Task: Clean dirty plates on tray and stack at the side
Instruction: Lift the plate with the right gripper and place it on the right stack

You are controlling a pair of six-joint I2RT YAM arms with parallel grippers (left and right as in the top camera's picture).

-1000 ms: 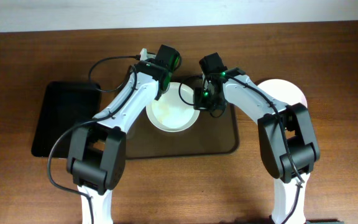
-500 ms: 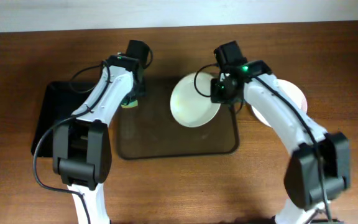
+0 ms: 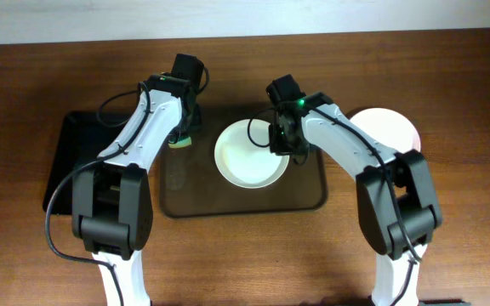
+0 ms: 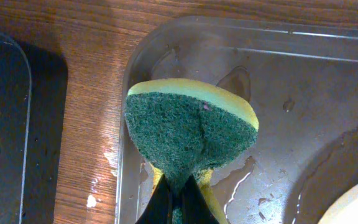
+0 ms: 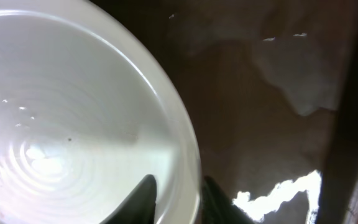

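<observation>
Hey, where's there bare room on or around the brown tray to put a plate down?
The tray is bare at its front-left, between the sponge, the plate and the front rim. The black tray beside it looks bare too. Crowded: the tray's back half, where the left gripper holds the sponge and the right gripper straddles the plate's rim.

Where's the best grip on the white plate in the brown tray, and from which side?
Its right rim, from above: the plate is wide and shallow, so only the thin edge can be pinched. The right claw straddles it there.
</observation>
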